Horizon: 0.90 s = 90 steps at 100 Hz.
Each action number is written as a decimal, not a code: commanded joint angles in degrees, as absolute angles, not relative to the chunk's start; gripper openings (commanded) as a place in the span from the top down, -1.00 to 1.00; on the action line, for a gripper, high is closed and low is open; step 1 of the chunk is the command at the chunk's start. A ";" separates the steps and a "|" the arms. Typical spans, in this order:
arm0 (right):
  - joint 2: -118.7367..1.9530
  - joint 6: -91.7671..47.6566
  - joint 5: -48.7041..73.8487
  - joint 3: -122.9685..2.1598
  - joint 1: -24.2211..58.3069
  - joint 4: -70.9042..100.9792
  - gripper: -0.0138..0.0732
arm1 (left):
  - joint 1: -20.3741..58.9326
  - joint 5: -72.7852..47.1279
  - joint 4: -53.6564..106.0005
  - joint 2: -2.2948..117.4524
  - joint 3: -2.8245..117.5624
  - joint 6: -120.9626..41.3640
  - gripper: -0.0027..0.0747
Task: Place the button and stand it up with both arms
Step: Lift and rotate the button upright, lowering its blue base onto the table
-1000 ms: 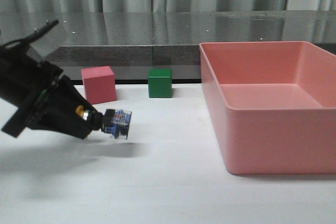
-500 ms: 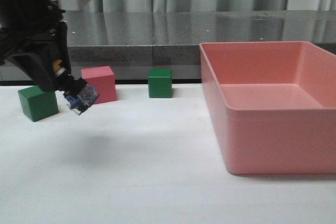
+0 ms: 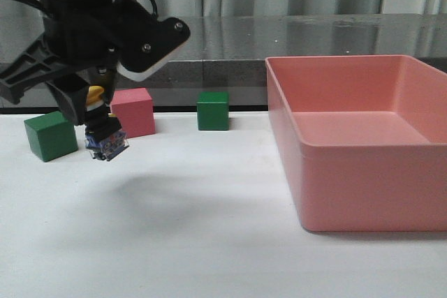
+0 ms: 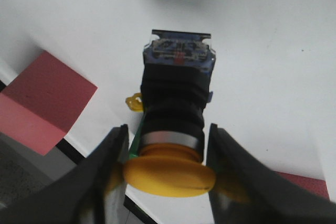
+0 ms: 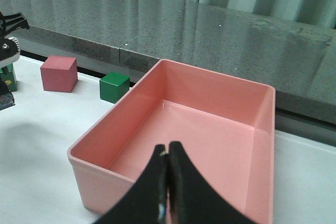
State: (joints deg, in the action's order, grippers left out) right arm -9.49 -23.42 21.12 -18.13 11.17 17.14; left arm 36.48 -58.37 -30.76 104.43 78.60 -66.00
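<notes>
Currently the left claw point(image 4: 167, 174) grips the button point(image 3: 105, 134) by its neck above the table point(image 3: 209, 228), long axis nearly vertical, yellow cap uppermost; the right claw point(image 5: 167, 182) is closed, well away.

Bin point(image 3: 363, 193) at right of table point(image 3: 209, 242). Three cubes point(image 3: 213, 110) in row at left rear. Button point(image 3: 105, 137) above table, before leftmost two cubes.
</notes>
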 commanded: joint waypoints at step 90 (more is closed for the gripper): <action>-9.89 -23.63 17.10 -19.67 10.77 17.90 0.82 | 38.13 -58.07 -30.37 106.51 80.21 -65.01 -0.50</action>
State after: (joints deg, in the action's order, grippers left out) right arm -9.49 -23.42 21.12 -18.13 11.17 17.14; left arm 37.50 -58.03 -29.63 109.55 78.60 -65.65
